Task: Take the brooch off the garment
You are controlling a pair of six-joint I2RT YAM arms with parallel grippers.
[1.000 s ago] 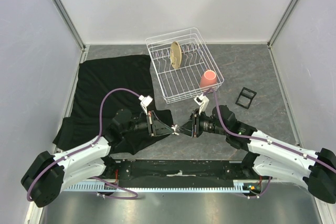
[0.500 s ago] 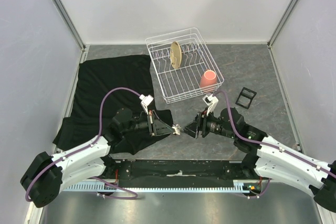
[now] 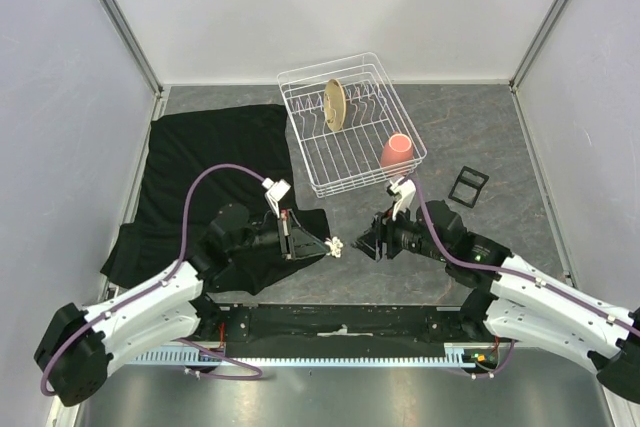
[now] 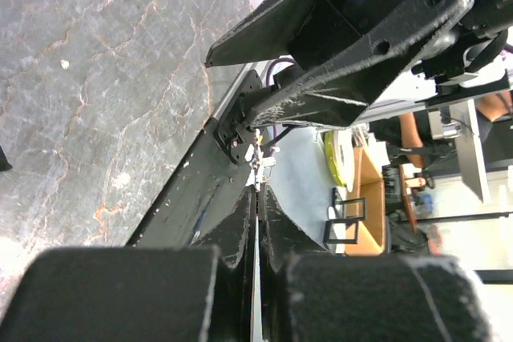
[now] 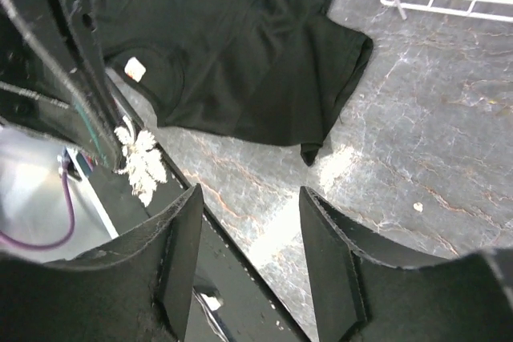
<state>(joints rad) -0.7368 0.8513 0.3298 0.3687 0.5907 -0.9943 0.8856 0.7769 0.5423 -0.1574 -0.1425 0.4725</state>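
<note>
Left gripper (image 3: pixel 325 244) clamped tight, brooch (image 3: pixel 336 245) pinched at its tips. The brooch looks clear of the garment (image 3: pixel 200 157), which lies behind and under it. Right gripper (image 3: pixel 368 245) faces it, just apart, jaws spread, empty. Risk: thin pinch on a tiny pin, so it could slip onto the table (image 3: pixel 480 147). A snagged clasp would drag the garment.

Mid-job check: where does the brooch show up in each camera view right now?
Top external: brooch, centre, at the tip of the left fingers.
Left wrist: only a pale speck where those closed fingers meet; not clearly identifiable.
Right wrist: white flower, left of centre.
Shared landmark: the left fingers, seen in all three.
</note>
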